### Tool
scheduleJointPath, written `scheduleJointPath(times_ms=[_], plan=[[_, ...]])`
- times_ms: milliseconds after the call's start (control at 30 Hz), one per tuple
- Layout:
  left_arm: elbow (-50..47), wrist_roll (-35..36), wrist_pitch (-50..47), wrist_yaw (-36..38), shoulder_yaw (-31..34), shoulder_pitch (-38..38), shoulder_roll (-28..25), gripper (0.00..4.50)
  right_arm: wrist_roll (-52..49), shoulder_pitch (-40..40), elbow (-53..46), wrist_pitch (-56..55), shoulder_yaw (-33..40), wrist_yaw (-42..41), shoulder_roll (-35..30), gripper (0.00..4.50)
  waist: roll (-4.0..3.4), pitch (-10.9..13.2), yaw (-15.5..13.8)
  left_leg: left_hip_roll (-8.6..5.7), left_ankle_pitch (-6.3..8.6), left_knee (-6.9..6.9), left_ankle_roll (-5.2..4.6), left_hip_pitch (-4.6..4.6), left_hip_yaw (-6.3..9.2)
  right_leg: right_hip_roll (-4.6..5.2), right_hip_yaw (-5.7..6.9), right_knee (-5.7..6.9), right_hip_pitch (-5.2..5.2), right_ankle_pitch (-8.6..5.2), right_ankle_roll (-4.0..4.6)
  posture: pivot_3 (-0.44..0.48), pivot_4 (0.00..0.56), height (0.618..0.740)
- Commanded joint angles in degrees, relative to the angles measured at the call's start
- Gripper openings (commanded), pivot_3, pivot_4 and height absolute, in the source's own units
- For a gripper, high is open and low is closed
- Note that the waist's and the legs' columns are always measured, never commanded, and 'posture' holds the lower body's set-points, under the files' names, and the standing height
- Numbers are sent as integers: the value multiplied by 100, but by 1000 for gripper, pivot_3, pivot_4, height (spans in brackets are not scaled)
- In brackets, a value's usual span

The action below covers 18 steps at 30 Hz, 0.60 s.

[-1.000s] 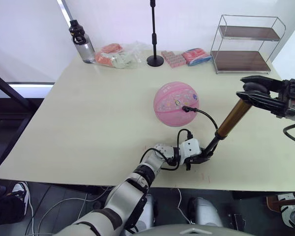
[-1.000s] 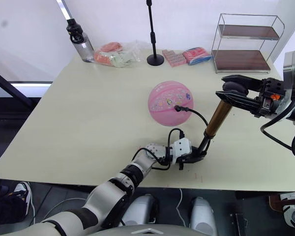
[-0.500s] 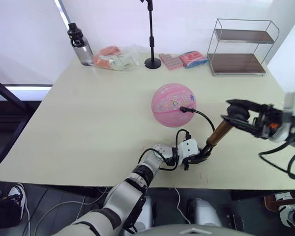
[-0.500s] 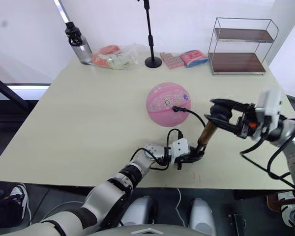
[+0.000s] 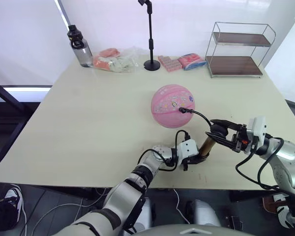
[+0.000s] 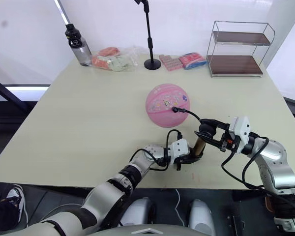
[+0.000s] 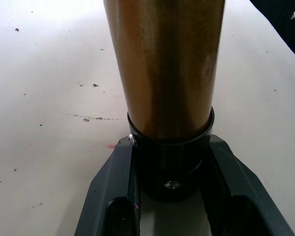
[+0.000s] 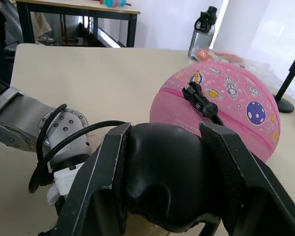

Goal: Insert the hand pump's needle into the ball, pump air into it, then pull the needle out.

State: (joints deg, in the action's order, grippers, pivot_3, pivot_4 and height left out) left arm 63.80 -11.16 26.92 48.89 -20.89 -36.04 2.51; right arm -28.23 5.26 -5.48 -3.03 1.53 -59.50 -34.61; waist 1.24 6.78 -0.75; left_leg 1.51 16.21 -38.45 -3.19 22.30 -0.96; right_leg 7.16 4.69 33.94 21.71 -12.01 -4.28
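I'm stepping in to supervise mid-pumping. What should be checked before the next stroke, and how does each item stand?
1. Needle fitting seated at the ball: ok.
2. Left gripper clamps the hand pump at its black base cap: ok.
3. Right gripper closed on the T-handle: ok.
4. Hose free of kinks: ok, it arcs loosely.
5. Handle pushed down close to the barrel, ready to lift: ok.
6. Ball firm enough: cannot tell.
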Motion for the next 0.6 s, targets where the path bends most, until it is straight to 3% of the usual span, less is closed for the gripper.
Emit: scheduleJointPath(times_ms=[33, 600], plan=[[544, -315, -325, -2, -171, 302, -227, 1097, 255, -133, 81, 379, 60, 163, -196, 1651, -8, 5, -5, 1, 0, 0, 1, -4, 0, 1, 1, 1, -1, 0, 0, 0, 150, 740], [601, -337, -322, -16, -189, 293, -187, 1097, -1779, 1002, -1714, 2443, 1727, 407, -1476, 1651, -53, 78, -41, -21, -15, -3, -25, 43, -1, 23, 9, -6, 32, 6, -4, 0, 150, 740]])
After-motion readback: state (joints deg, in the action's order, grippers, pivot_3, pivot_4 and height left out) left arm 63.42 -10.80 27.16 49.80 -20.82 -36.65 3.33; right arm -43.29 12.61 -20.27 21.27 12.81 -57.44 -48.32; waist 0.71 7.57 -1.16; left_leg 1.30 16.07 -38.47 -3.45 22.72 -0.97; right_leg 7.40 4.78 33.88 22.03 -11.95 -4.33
